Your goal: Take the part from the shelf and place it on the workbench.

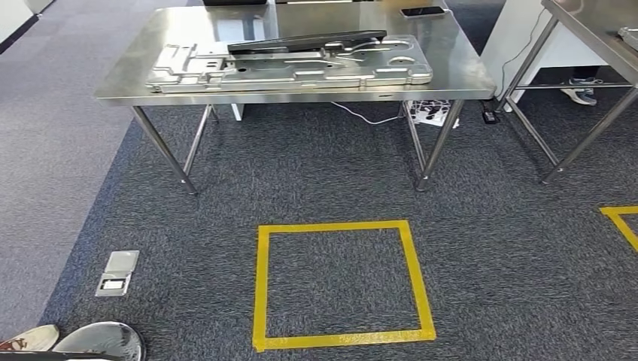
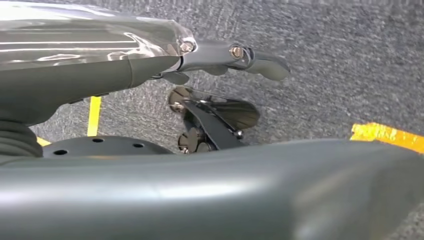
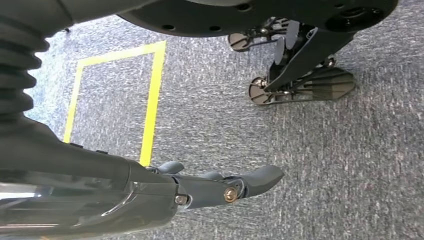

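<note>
Dark grey carpet floor [image 1: 338, 173] underfoot, with a lighter grey strip along the left. Ahead, a stainless-steel workbench with a polished top and slanted tube legs [image 1: 143, 71]. Lying flat on the tabletop, spanning most of its width near the front edge, a large silver stamped-metal panel part with cut-outs [image 1: 290, 66]; across its back edge, resting on it, a long black flat bar [image 1: 307, 41]. At the tabletop's far right corner, a dark phone [image 1: 422, 11]. To the right, part of a second steel table with crossed legs [image 1: 583, 22]. On the carpet in front of the workbench, a square of yellow tape [image 1: 342, 338]; a second yellow tape corner [image 1: 618, 216] at the right edge. Near the lower left, a small silver floor socket plate [image 1: 117, 272].

Hanging beside the body above the carpet, left hand [image 2: 220, 57]: fingers stretched out straight, loose, grasping nothing. Likewise right hand [image 3: 215, 186]: fingers extended and relaxed, nothing in it.
</note>
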You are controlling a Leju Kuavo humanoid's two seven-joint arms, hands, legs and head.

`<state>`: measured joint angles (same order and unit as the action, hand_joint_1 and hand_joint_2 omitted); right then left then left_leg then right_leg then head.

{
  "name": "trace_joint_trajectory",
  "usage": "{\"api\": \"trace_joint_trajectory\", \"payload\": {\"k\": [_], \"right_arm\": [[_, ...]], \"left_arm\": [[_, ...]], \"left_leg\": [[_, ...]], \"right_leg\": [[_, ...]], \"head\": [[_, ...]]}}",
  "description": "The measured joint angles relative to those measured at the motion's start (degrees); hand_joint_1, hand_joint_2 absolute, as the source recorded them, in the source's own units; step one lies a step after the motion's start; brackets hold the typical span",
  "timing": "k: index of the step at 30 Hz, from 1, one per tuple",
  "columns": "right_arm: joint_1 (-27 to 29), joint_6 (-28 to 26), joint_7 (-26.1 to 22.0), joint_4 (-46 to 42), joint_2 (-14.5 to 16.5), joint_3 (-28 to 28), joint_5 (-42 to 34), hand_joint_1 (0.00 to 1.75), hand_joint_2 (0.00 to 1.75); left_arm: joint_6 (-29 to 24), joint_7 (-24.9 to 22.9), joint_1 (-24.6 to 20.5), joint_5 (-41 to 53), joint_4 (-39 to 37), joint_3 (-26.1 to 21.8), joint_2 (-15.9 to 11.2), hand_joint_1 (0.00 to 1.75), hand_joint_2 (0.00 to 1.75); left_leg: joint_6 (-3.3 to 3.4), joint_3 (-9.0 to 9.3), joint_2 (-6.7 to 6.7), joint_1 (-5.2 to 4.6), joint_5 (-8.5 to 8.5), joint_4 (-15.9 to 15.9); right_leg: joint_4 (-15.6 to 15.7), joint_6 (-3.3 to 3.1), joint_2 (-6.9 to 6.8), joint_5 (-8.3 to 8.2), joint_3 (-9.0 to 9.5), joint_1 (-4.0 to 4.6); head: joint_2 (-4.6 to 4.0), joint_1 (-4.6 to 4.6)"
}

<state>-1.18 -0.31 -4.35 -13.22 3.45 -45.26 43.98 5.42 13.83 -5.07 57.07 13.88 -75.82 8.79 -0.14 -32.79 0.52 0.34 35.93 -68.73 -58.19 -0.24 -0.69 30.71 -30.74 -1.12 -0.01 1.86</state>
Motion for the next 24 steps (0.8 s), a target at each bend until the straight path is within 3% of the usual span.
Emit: {"api": "trace_joint_trajectory", "payload": {"k": [2, 3, 7, 9, 11, 12, 13, 14, 16, 18, 22, 24], "right_arm": [[-0.08, 0.28, -0.25, 0.01, 0.03, -0.37, 0.34, 0.0, 1.75], [-0.15, 0.38, -0.39, 0.01, 0.05, -0.55, 0.45, 0.0, 1.75], [-0.09, 0.69, -0.77, -0.07, -0.05, -0.14, -0.39, 0.0, 1.75], [0.22, 0.73, -0.8, -0.11, -0.21, 0.76, -1.75, 0.0, 1.75], [0.81, 0.77, -0.79, -0.1, -0.26, 1.9, -3.34, 0.0, 1.75], [1.24, 0.77, -0.77, -0.07, -0.28, 2.54, -4.19, 0.0, 1.75], [1.74, 0.77, -0.72, -0.04, -0.32, 3.2, -4.99, 0.0, 1.75], [2.28, 0.77, -0.65, 0.01, -0.37, 3.9, -5.82, 0.0, 1.75], [3.29, 0.77, -0.42, 0.06, -0.52, 5.36, -7.46, 0.0, 1.75], [3.99, 0.77, -0.17, 0.09, -0.65, 6.95, -9.14, 0.0, 1.75], [4.98, 0.77, 0.08, 0.03, -0.81, 10.3, -12.61, 0.0, 1.75], [5.13, 0.77, 0.23, -0.28, -0.95, 12.08, -14.33, 0.0, 1.75]], "left_arm": [[0.15, -0.1, -0.03, -0.47, 0.0, -0.27, -0.04, 0.0, 1.75], [0.25, -0.15, -0.06, -0.6, 0.0, -0.38, -0.06, 0.0, 1.75], [0.44, -0.6, 0.34, -2.37, 0.02, 1.16, -0.3, 0.0, 1.75], [0.31, -1.07, 0.71, -4.31, 0.25, 3.06, -0.5, 0.0, 1.75], [0.07, -1.54, 0.91, -6.38, 0.73, 5.22, -0.77, 0.0, 1.75], [-0.05, -1.8, 0.99, -7.45, 1.05, 6.41, -0.89, 0.0, 1.75], [-0.17, -2.04, 1.03, -8.47, 1.4, 7.58, -1.02, 0.0, 1.75], [-0.3, -2.3, 1.03, -9.51, 1.83, 8.88, -1.15, 0.0, 1.75], [-0.51, -2.77, 0.96, -11.58, 2.75, 11.57, -1.42, 0.0, 1.75], [-0.7, -3.23, 0.92, -13.72, 3.59, 14.3, -1.76, 0.0, 1.75], [-1.21, -4.26, 1.42, -17.96, 4.56, 19.83, -2.54, 0.0, 1.75], [-1.4, -4.79, 2.16, -20.13, 4.73, 22.82, -2.88, 0.0, 1.75]], "left_leg": [[0.57, 3.48, -0.07, -0.17, -3.47, 7.45], [0.85, 4.34, -0.09, -0.29, -4.19, 9.63], [1.82, 4.13, 0.0, -0.2, -4.37, 11.2], [2.38, 3.89, 0.17, 0.07, -4.91, 11.67], [2.71, 3.54, 0.31, -0.07, -5.13, 11.62], [2.76, 3.43, 0.37, -0.14, -5.18, 11.56], [2.79, 3.37, 0.41, -0.2, -5.2, 11.49], [2.79, 3.36, 0.41, -0.22, -5.2, 11.37], [2.63, 3.39, 0.38, -0.25, -5.1, 11.1], [2.17, 3.15, 0.39, -0.52, -4.91, 10.64], [1.16, 2.66, 0.33, -0.57, -4.64, 10.07], [0.53, 1.53, 0.13, -0.36, -2.24, 7.13]], "right_leg": [[-0.05, 0.21, 0.02, -0.06, 0.08, 0.08], [-0.1, 0.44, 0.01, -0.15, -0.05, 0.13], [-0.54, 1.77, -0.01, -0.13, -0.83, 0.26], [-4.02, 2.14, 0.18, 2.65, -2.3, 0.27], [-11.49, 2.3, 0.32, 6.75, -5.3, 0.26], [-14.7, 2.38, 0.34, 7.95, -6.46, 0.26], [-16.2, 2.41, 0.34, 8.08, -6.78, 0.26], [-15.31, 2.42, 0.33, 7.07, -6.01, 0.26], [-8.05, 2.26, 0.32, 3.35, -2.17, 0.24], [-1.52, 1.9, 0.33, 1.21, 0.81, 0.29], [-0.14, 0.95, 0.29, 0.97, 0.98, 0.29], [0.02, 0.35, 0.12, 0.7, 0.79, 0.03]], "head": [[-0.01, -0.01], [-0.01, -0.02], [0.0, -0.04], [-0.01, -0.07], [-0.01, -0.09], [0.0, -0.09], [-0.01, -0.09], [-0.02, -0.09], [-0.02, -0.09], [-0.02, -0.08], [-0.01, -0.05], [-0.01, -0.02]]}}
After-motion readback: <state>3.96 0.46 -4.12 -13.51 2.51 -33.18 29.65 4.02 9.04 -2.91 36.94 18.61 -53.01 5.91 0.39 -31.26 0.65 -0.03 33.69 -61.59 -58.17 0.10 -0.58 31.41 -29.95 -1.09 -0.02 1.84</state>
